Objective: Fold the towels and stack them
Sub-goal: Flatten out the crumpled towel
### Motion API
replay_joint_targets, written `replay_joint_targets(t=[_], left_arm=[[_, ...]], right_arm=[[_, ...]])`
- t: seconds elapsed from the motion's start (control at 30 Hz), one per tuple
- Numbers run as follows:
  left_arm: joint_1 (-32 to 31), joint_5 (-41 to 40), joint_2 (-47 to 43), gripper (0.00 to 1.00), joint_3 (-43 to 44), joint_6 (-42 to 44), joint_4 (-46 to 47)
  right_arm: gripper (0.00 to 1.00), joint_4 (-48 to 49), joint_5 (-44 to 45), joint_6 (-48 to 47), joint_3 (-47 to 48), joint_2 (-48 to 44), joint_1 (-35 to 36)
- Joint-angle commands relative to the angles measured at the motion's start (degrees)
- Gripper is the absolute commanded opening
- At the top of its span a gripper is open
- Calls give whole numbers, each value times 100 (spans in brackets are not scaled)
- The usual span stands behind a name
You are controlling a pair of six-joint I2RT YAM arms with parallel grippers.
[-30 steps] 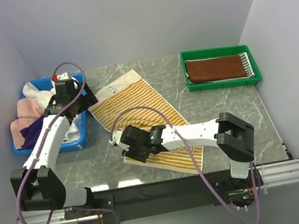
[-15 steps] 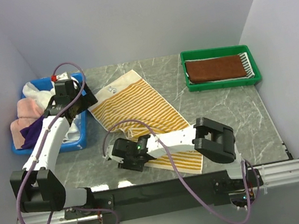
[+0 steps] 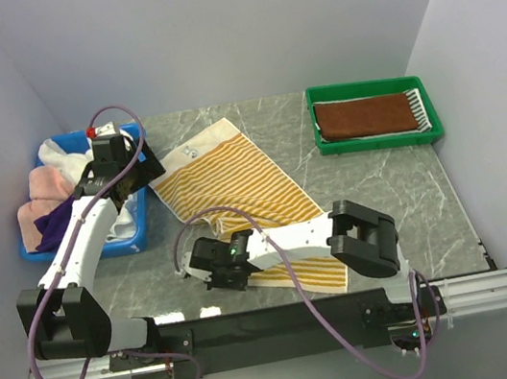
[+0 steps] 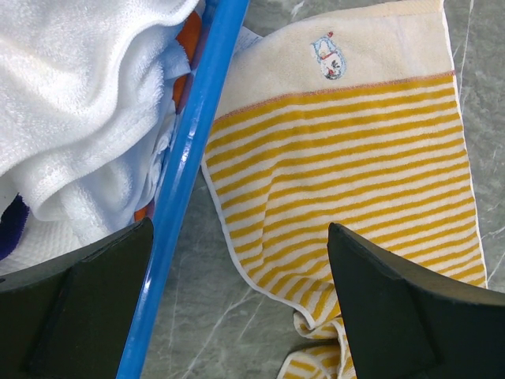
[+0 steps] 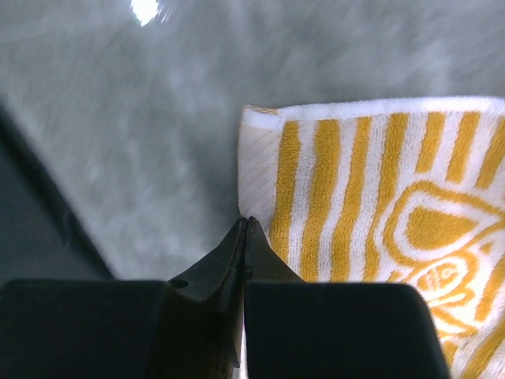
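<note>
At the worktop's (image 3: 389, 186) near edge my right gripper (image 5: 246, 225) pinches the yellow-striped towel (image 5: 355, 174); left gripper (image 4: 241, 229) spread over the bin (image 4: 193, 150).

A robotics lab cell: plain pale walls (image 3: 208, 32) box in a marble-look bench (image 3: 381, 197); a left arm (image 3: 82, 240) and a right arm (image 3: 305, 232) are bolted to an aluminium rail (image 3: 475, 293), trailing purple cables (image 3: 115, 107); a blue bin (image 3: 127, 247) and a green tray (image 3: 377, 143) sit on the bench.
</note>
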Motion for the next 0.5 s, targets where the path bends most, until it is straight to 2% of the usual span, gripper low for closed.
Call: replay_joint_targets(t=[0.0,0.2,0.47], left_arm=[[28,-9,-263,98,-25,98,158],[37,17,-281,98,-34,107,175],[46,157,-219,98,-43,107,175]], right_arm=[[0,-795,-662,-106,190,-595,22],[0,-1384,-1761,-247,365,-1017,92],[0,-1954,-2421,-668,857,-693,268]])
